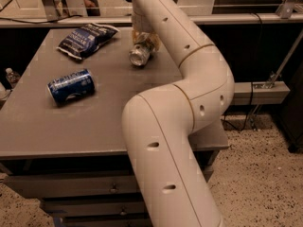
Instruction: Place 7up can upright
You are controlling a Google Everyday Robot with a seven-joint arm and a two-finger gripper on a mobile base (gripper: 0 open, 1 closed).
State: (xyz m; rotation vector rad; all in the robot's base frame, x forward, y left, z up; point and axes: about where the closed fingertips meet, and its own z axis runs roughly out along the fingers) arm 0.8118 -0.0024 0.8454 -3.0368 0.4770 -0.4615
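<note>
At the table's (pixel 94 126) far middle, the 7up can (pixel 140 56) is seen lying on its side, the gripper (pixel 143 38) placed right over it; its grip cannot be told.

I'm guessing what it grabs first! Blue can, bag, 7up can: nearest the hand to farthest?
The hand is at the table's far side.
1. 7up can, right at it.
2. Bag, far-left corner.
3. Blue can, left, nearer the front.
</note>
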